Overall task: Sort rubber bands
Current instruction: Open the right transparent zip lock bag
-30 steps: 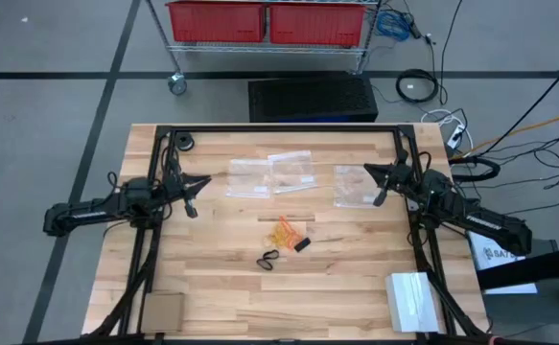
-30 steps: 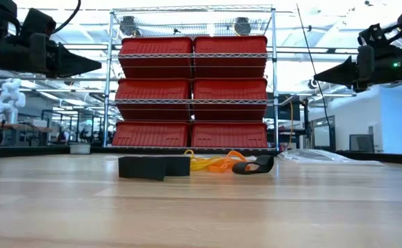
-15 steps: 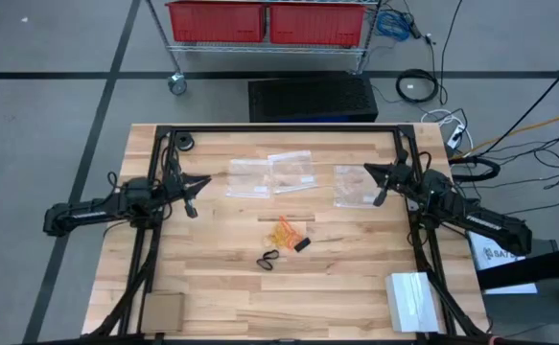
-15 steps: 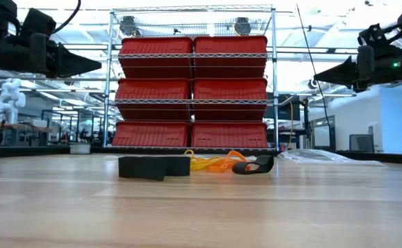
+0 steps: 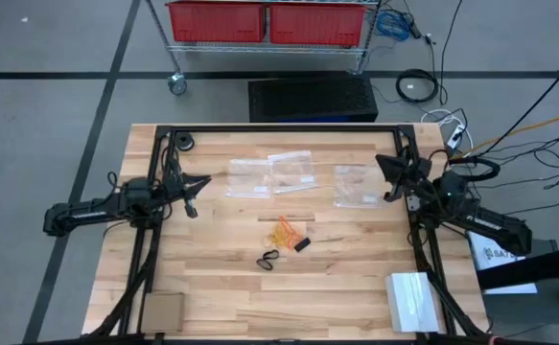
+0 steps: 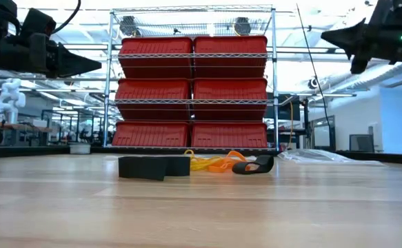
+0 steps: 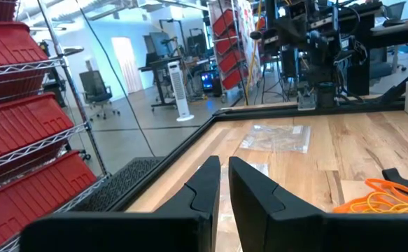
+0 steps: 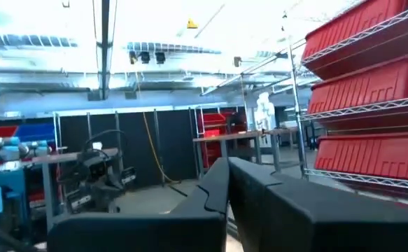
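Rubber bands point(image 5: 285, 230) piled orange near middle of wooden worktop point(image 5: 212, 287), black ones point(image 5: 268, 258) just beside. Left end effector point(image 5: 198, 181) clenched, holding nothing, raised at left. Right end effector point(image 5: 384, 163) clenched too, raised by 3 clear bags point(image 5: 356, 187). No readable writing.

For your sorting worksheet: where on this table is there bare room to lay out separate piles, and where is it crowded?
Bare wood lies between the black bands and the table's near edge, flanked by the cardboard square and white box. It is crowded mid-table around the orange bands and at the far side, where clear bags lie between the left pincer and right pincer.
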You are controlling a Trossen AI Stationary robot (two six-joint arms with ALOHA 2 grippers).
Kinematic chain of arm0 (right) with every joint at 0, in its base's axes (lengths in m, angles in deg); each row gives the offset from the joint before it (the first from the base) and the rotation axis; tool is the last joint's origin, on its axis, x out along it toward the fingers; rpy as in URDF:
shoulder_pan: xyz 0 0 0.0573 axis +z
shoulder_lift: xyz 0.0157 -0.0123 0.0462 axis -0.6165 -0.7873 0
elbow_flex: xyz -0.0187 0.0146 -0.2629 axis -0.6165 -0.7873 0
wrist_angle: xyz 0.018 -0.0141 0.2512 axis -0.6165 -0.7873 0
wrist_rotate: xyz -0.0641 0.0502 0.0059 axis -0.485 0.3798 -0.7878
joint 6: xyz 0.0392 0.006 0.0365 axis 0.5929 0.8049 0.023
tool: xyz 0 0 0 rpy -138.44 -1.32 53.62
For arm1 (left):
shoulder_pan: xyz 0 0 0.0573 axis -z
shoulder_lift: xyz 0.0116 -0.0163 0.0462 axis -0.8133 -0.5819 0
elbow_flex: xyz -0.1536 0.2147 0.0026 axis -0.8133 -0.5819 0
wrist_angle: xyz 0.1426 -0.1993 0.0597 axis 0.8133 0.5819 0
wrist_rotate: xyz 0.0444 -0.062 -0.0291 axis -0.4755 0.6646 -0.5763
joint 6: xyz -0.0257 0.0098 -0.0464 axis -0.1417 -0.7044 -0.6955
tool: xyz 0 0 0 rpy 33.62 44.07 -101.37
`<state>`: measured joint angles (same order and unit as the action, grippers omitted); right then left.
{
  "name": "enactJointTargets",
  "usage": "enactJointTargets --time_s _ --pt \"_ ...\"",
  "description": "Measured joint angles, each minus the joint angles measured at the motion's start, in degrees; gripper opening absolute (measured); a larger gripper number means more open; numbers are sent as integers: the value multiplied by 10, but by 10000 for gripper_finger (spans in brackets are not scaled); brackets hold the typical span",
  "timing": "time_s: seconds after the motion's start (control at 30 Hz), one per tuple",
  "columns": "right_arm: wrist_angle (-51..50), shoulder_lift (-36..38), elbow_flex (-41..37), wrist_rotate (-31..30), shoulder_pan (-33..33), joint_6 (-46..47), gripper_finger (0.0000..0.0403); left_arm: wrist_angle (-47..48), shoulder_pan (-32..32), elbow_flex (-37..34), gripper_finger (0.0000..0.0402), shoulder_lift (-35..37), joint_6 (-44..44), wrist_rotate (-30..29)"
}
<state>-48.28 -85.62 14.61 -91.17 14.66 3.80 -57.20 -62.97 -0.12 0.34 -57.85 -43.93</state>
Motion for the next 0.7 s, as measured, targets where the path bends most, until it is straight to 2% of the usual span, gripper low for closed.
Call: enactJointTargets --time_s 0.2,0.37,0.5,0.7 --pt "-49 -39 0 7 -2 53 2 0 0 0 41 0 0 0" --pt "-67 -98 0 18 0 27 31 -3 0 0 41 0 2 -3" --pt "-92 -147 0 17 0 14 52 -45 0 0 41 0 4 -13" --pt "-94 -205 0 16 0 36 58 -73 0 0 41 0 5 -31"
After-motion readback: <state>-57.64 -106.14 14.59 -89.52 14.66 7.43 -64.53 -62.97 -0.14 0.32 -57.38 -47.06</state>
